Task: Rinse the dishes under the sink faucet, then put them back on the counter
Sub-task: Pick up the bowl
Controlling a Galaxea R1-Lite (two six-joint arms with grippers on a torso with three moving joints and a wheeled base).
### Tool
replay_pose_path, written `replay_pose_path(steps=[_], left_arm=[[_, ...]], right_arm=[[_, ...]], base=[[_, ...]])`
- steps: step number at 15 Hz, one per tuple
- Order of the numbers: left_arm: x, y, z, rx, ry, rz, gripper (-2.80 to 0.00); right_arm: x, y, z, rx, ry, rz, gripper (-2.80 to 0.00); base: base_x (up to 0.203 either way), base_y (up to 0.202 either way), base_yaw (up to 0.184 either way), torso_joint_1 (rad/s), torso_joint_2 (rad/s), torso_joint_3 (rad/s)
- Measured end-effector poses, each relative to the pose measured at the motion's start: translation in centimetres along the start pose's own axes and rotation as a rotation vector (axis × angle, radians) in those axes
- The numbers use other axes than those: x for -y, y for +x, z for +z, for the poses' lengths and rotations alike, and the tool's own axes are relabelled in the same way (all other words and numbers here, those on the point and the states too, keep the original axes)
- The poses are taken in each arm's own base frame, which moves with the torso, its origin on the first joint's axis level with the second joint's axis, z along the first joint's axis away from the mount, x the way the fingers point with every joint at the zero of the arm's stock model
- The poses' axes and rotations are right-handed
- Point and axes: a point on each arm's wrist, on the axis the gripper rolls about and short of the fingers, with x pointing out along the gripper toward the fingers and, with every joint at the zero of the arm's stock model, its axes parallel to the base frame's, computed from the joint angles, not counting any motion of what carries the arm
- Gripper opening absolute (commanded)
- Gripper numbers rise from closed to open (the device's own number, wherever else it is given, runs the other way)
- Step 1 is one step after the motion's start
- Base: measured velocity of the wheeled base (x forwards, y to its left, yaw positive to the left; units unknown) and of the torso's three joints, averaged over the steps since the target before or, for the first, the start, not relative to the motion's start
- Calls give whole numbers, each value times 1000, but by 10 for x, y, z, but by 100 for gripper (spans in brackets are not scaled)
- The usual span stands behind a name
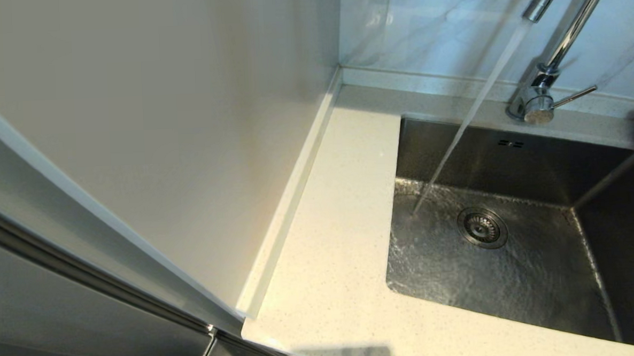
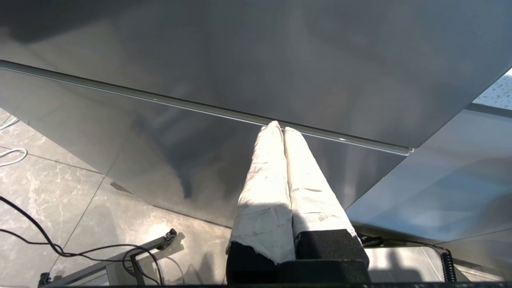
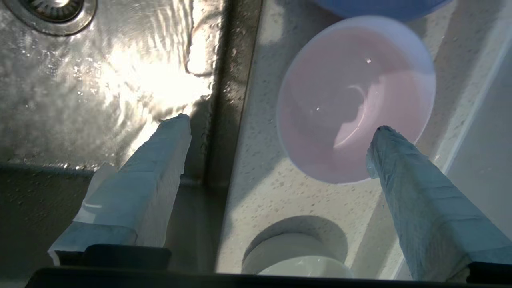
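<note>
While water runs from the faucet [image 1: 538, 101] into the sink [image 1: 514, 276], right gripper [image 3: 280, 128] hangs wide open, empty, above the pink bowl [image 3: 352, 100] on the counter [image 3: 256, 188]; whitish bowl [image 3: 298, 260] sits near. Next: descend, clamp the rim. Left gripper [image 2: 279, 130] closed, parked.

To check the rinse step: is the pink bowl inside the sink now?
No, the pink bowl sits on the speckled counter beside the sink.

brushed steel sink [image 1: 514, 276], speckled stone counter [image 1: 341, 241]
</note>
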Motion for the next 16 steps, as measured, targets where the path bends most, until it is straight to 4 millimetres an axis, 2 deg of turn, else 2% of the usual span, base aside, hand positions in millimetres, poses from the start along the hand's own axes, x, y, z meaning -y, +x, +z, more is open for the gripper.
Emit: replay_pose_path(steps=[10, 16], left_arm=[[0, 0, 0, 0, 0, 0, -280], [0, 0, 0, 0, 0, 0, -280]], right_arm=[[1, 2, 0, 7, 10, -26, 0], [7, 13, 0, -13, 41, -41, 0]], base=[[0, 0, 0, 0, 0, 0], [0, 0, 0, 0, 0, 0]])
